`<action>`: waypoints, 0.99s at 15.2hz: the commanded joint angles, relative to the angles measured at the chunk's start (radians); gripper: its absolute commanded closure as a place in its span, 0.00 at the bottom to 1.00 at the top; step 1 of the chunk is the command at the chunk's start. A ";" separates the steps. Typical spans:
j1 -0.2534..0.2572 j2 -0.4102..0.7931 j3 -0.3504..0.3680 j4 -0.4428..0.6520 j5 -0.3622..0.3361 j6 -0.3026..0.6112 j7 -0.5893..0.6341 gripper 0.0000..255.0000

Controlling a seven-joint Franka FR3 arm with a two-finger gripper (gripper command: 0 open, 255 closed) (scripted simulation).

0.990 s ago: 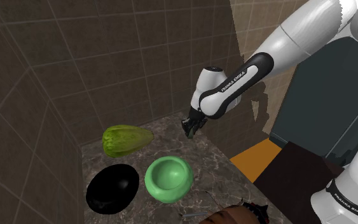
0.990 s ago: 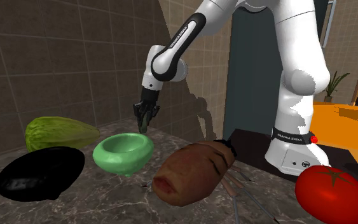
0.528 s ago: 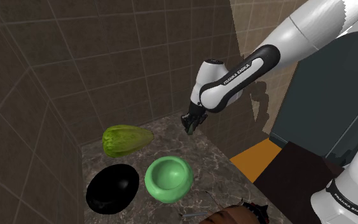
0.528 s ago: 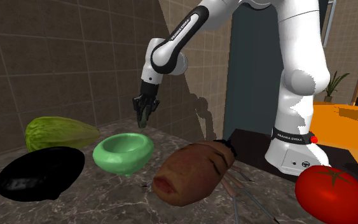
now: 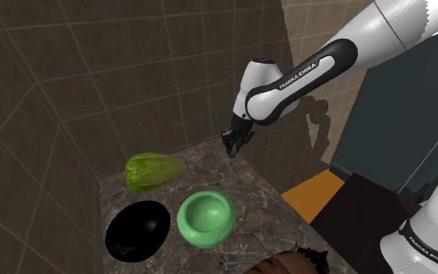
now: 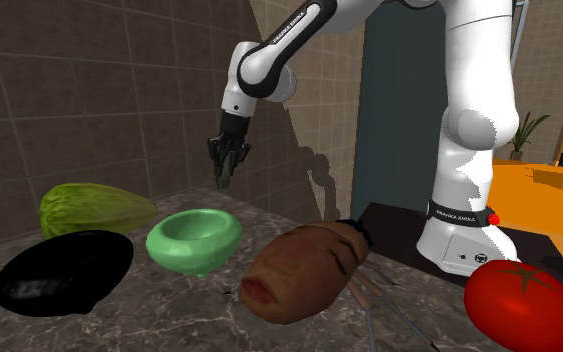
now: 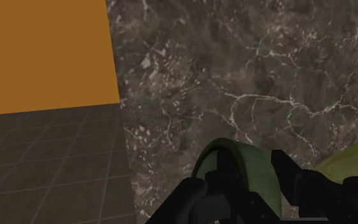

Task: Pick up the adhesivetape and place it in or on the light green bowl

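Note:
My gripper hangs above the back of the dark marble counter, close to the tiled wall. It is shut on the adhesive tape, a dark green ring clasped upright between the black fingers. From the second exterior view the tape shows as a thin green sliver in the gripper. The light green bowl stands on the counter, below the gripper and nearer the front. The bowl sits low and to the left of the gripper in the second exterior view.
A wrinkled green vegetable lies by the wall beside a glossy black rounded object. A brown lumpy object and a red tomato sit near the front. Tiled walls close the corner. Orange floor lies beyond the counter edge.
The gripper has risen steadily with the tape held in it, away from the counter and a little toward the wall. The bowl and other items have not moved.

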 commanded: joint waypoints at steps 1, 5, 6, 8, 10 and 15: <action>-0.001 -0.018 -0.001 0.009 -0.001 -0.027 0.003 1.00; -0.002 -0.051 -0.002 0.027 -0.004 -0.078 0.010 1.00; -0.003 -0.059 -0.002 0.032 -0.005 -0.091 0.012 1.00; -0.003 -0.074 -0.003 0.042 -0.006 -0.116 0.015 1.00; -0.004 -0.088 -0.003 0.054 -0.008 -0.142 0.019 1.00; -0.006 -0.121 -0.005 0.086 -0.012 -0.206 0.027 1.00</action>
